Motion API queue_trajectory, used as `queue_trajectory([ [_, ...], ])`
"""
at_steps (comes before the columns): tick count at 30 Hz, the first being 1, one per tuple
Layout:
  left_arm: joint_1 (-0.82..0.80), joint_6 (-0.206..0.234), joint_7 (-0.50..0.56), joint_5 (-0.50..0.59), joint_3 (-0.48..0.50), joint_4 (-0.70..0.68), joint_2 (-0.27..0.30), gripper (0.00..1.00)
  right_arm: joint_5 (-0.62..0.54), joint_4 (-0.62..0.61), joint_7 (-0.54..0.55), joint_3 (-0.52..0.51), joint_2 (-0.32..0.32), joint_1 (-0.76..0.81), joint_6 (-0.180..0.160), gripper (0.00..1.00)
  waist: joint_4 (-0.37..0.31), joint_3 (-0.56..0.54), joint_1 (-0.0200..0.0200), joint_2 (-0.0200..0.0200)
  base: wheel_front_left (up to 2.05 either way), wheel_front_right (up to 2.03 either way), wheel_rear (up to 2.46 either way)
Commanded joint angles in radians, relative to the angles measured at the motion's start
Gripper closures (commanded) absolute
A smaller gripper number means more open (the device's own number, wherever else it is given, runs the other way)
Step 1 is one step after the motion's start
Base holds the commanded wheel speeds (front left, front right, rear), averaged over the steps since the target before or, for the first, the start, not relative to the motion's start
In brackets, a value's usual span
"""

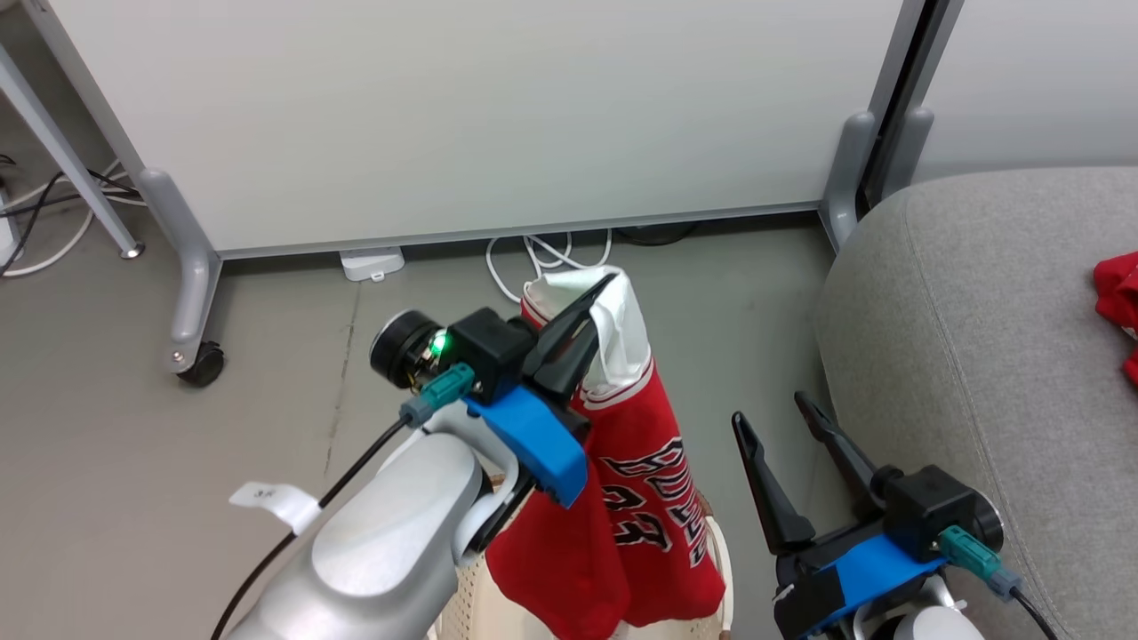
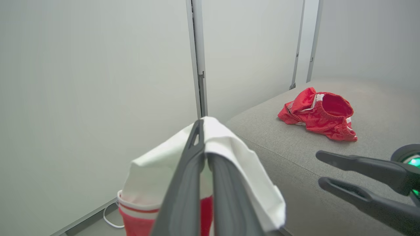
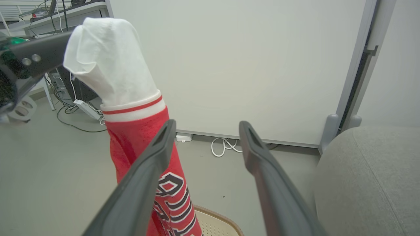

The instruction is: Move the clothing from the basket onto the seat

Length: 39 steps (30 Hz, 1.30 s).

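Left claw (image 1: 603,289) clamped on red jersey (image 1: 640,480) — hanging above basket (image 3: 216,224). Right claw (image 1: 769,409) apart, beside grey sofa (image 1: 978,356) — red shorts (image 2: 320,113) on it.

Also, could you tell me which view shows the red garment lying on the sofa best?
The left wrist view: the red garment lies whole and unobstructed on the sofa. The head view catches just its edge.

Bright, even, diffuse light, faint soft shadows, left pincer (image 2: 200,141) slightly blurred up close
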Motion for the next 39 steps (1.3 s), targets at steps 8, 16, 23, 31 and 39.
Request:
queue_trajectory([
  [8,-0.126,0.000,0.047,-0.058,-0.035,0.030,-0.023,1.00,0.009,0.006,0.024,0.028,-0.001,0.033,0.000,0.00,0.013,-0.043,0.0002,-0.0001,0.00,0.00,0.00],
  [16,-0.197,0.000,0.070,-0.085,-0.040,0.076,-0.060,1.00,0.022,0.010,0.039,0.057,-0.001,0.037,0.000,0.00,0.013,-0.065,0.0002,-0.0001,0.00,0.00,0.00],
  [23,-0.214,0.003,0.068,-0.100,-0.053,0.105,-0.076,1.00,0.022,0.011,0.044,0.070,-0.001,0.032,0.000,0.00,0.008,-0.066,0.0002,-0.0001,0.00,0.00,0.00],
  [31,-0.232,0.003,0.062,-0.113,-0.064,0.124,-0.086,1.00,0.037,0.054,0.074,0.123,-0.001,-0.030,0.000,0.00,0.011,-0.055,0.0002,-0.0001,0.00,0.00,0.00],
  [39,-0.242,0.002,0.057,-0.125,-0.091,0.136,-0.093,1.00,-0.023,0.075,0.085,0.064,-0.001,-0.073,0.000,0.00,0.028,-0.045,0.0002,-0.0001,0.00,0.00,0.00],
])
